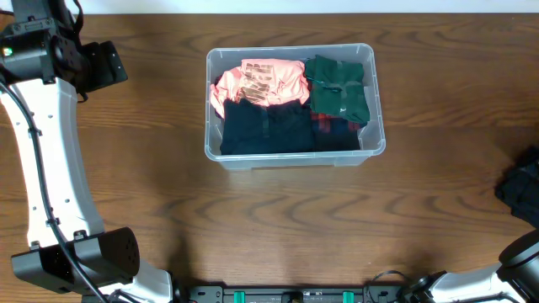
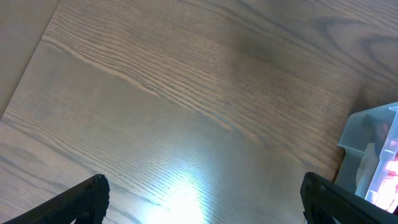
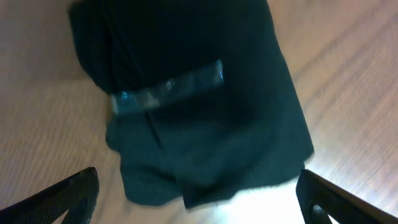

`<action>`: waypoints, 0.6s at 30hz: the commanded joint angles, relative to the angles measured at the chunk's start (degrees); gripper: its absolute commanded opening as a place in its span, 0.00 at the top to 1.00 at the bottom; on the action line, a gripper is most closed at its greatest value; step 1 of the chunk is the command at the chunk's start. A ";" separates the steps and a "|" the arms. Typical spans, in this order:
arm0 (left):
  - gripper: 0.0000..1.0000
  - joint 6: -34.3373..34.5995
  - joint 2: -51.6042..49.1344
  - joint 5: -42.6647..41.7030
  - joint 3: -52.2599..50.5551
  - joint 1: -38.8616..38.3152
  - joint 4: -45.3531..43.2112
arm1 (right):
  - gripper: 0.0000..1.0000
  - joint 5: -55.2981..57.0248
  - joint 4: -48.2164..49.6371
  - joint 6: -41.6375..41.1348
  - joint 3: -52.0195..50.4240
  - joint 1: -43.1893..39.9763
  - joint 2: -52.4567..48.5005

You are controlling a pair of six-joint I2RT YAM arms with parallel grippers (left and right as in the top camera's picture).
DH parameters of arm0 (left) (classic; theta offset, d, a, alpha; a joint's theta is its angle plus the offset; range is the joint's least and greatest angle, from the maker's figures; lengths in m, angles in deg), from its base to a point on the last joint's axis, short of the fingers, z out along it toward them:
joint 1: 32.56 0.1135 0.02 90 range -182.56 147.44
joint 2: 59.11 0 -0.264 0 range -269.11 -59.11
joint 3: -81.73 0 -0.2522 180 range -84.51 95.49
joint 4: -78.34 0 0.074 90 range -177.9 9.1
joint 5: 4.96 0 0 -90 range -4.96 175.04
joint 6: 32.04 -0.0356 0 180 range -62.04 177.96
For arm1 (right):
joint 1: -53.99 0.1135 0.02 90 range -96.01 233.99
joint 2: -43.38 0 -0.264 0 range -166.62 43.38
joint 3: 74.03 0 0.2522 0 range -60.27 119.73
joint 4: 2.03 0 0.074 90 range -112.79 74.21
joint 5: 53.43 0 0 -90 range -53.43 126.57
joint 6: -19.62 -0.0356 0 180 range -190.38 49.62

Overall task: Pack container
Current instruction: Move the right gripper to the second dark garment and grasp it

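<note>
Right end effector wide open, above black garment

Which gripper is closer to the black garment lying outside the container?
Right. The right gripper hangs open directly above the black garment; the left gripper is open over bare table on the far side of the container.

Brown wood-grain table fills the overhead view. Sitting on it, just toward 12 o'clock of centre, there's the container, flat on its base. Out at 3 o'clock, right at the edge, a black cloth lies crumpled on the wood, well apart from the container.
</note>
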 commanded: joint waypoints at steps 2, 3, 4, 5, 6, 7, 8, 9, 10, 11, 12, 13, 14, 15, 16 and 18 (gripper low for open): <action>0.02 0.31 -0.66 0.66 -0.35 0.17 0.17 | 0.01 -0.39 3.91 2.45 -1.90 -0.61 0.26; 0.02 0.31 -0.66 0.66 -0.35 0.17 0.17 | 0.02 -0.42 5.16 2.40 -2.45 -0.79 0.24; 0.02 0.31 -0.66 0.66 -0.35 0.17 0.17 | 0.02 -0.44 6.38 2.36 -3.13 -0.87 0.24; 0.02 0.31 -0.66 0.66 -0.35 0.17 0.17 | 0.03 -0.42 7.19 2.23 -3.56 -0.94 0.24; 0.02 0.31 -0.66 0.66 -0.35 0.17 0.17 | 0.04 -0.42 8.13 2.12 -4.17 -1.01 0.24; 0.02 0.31 -0.66 0.66 -0.35 0.17 0.17 | 0.05 -0.42 9.22 1.88 -4.96 -1.03 0.15; 0.02 0.31 -0.66 0.66 -0.35 0.17 0.17 | 0.06 -0.42 10.03 1.11 -5.84 -1.09 0.09; 0.02 0.31 -0.66 0.66 -0.35 0.17 0.17 | 0.09 -0.42 10.54 -0.13 -6.64 -1.16 -0.11; 0.02 0.31 -0.66 0.66 -0.35 0.17 0.17 | 0.11 -0.42 10.71 -0.90 -7.17 -1.18 -0.35; 0.02 0.31 -0.66 0.66 -0.35 0.17 0.17 | 0.14 -0.37 10.80 -1.75 -7.91 -1.18 -0.70; 0.02 0.31 -0.66 0.66 -0.35 0.17 0.17 | 0.17 -0.37 11.08 -2.64 -8.85 -1.18 -1.22; 0.02 0.31 -0.66 0.66 -0.35 0.17 0.17 | 0.20 -0.39 11.34 -3.19 -9.55 -1.18 -1.62; 0.02 0.31 -0.66 0.66 -0.35 0.17 0.17 | 0.22 -0.37 11.72 -3.93 -10.25 -1.16 -2.01; 0.02 0.31 -0.66 0.66 -0.35 0.17 0.17 | 0.25 -0.42 12.37 -5.33 -11.28 -1.16 -2.80; 0.02 0.31 -0.66 0.66 -0.35 0.17 0.17 | 0.25 -0.42 12.68 -5.86 -11.65 -1.14 -3.17; 0.02 0.31 -0.66 0.66 -0.35 0.17 0.17 | 0.28 -0.48 13.44 -7.41 -12.70 -1.11 -4.37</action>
